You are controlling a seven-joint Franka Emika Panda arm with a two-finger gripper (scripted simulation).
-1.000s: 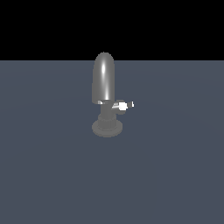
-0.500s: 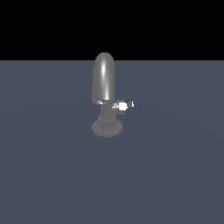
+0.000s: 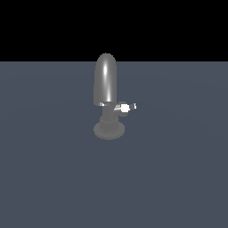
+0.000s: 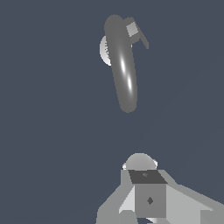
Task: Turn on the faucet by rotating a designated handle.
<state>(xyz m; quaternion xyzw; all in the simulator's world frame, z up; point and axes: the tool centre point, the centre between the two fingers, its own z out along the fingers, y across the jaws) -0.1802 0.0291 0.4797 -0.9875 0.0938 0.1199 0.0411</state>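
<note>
Gripper (image 4: 148, 197): seen in the wrist view only, as a cluster of pale grey blocks with a dark-topped box and a rounded dome behind it; fingers not distinguishable among the blocks, so cannot tell whether spread or closed; nothing visibly held; well apart from the fixture, with bare floor between. Not seen in the exterior view. Faucet (image 3: 106, 84): grey shiny metal, standing upright just above the centre of the exterior view; tall bullet-shaped spout with rounded top and a bright vertical highlight, short stem below, round disc base resting on the floor. Same fixture in the wrist view (image 4: 122, 65) seen from above at a slant (spout as a long rounded tube with a bright streak, paler disc base partly hidden behind it). Handle (image 3: 126, 107): small short grey lever with a bright white tip, jutting roughly level from the stem toward the exterior view's right, just under the lower edge of the spout; untouched by anything. In the wrist view (image 4: 139, 34), a small angular grey piece beside the base end of the spout. Floor (image 3: 53, 178): flat, dull blue-grey, filling the lower part of the exterior view; plain black band across the upper part.
</note>
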